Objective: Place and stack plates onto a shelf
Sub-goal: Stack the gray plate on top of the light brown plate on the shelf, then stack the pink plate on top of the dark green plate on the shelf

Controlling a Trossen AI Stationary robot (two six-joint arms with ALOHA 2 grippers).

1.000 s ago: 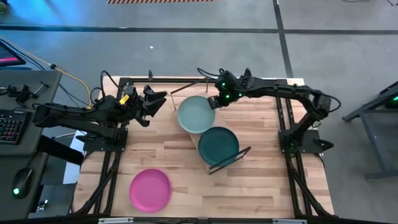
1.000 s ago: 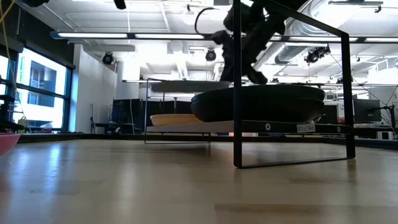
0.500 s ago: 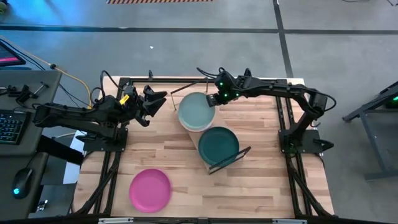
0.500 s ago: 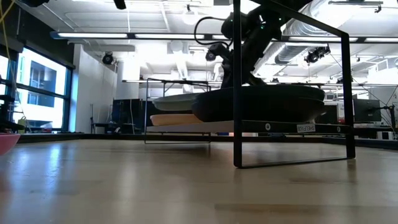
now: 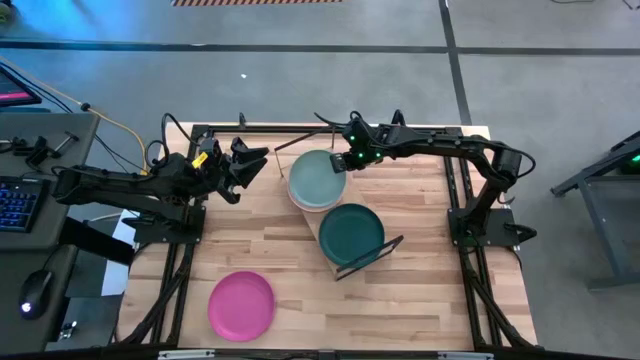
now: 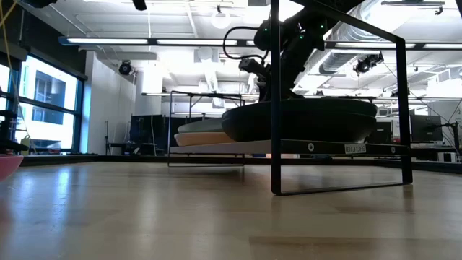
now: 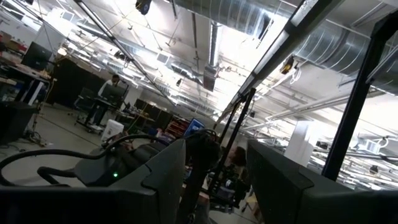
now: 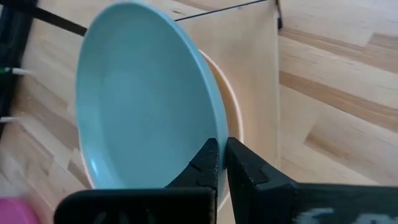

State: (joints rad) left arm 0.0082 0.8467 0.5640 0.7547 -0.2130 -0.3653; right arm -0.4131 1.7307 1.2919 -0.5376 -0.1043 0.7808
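Note:
The pale sage-green plate (image 5: 315, 178) (image 8: 143, 99) sits tilted over the cream plate (image 8: 235, 121) (image 6: 198, 139) at the far end of the light-wood shelf (image 8: 255, 56) (image 6: 216, 149). My right gripper (image 5: 343, 160) (image 8: 222, 158) is shut on the green plate. The dark teal plate (image 5: 351, 232) (image 6: 299, 119) lies flat on the shelf's near end. The magenta pink plate (image 5: 241, 304) lies on the tabletop near the near-left corner. No charcoal black plate shows. My left gripper (image 5: 255, 160) (image 7: 217, 180) hovers open to the left of the shelf, holding nothing. My right gripper pinches the sage-green plate's rim (image 8: 214, 134) on its right side between its two fingers, one finger above the rim and one below. It comes from the table's right, slanting down. The plate tilts in the hold, its held side higher, and lies low on the cream plate (image 6: 198, 139).
The shelf's thin black frame (image 6: 274, 94) stands upright at each end of the board, close to the right arm. Bare tabletop lies between the pink plate and the shelf. A desk with a keyboard and mouse stands off the table's left edge.
My right gripper has come down and slightly toward the table's left, staying shut on the sage-green plate. The plate has been lowered a little, down onto the cream plate. My left arm has kept still.

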